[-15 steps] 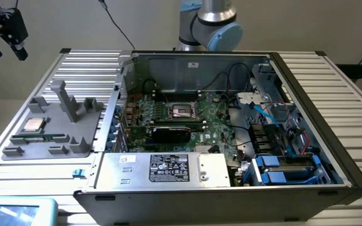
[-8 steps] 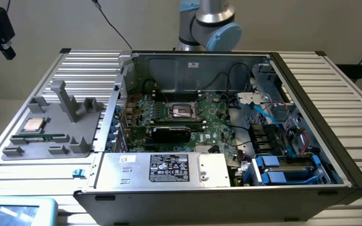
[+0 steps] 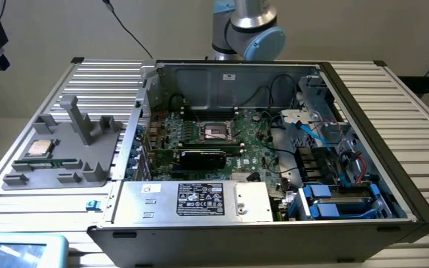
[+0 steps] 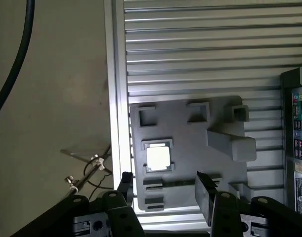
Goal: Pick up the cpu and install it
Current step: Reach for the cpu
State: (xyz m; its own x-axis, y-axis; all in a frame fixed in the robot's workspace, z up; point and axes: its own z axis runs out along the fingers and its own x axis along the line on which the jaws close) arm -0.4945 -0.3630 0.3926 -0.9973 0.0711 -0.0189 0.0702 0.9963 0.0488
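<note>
The cpu [image 3: 39, 148] lies flat in a square pocket of a grey fixture tray [image 3: 87, 153], on the ribbed table at the exterior view's left. From the wrist view the cpu [image 4: 158, 157] shines bright silver in that pocket. My gripper [image 4: 165, 191] hangs high above the tray, open, its two black fingers [image 4: 205, 195] spread wide with nothing between them. The cpu sits below and between them, well apart. The socket [image 3: 216, 131], a metal frame with a dark centre, sits on the motherboard inside the open computer case [image 3: 274, 223].
A long green memory stick [image 3: 47, 163] lies in a slot of the tray just in front of the cpu. A tall grey post [image 3: 76, 117] rises from the tray. The case wall [image 3: 129, 139] stands right beside the tray. A black cable [image 4: 15, 64] hangs over the floor.
</note>
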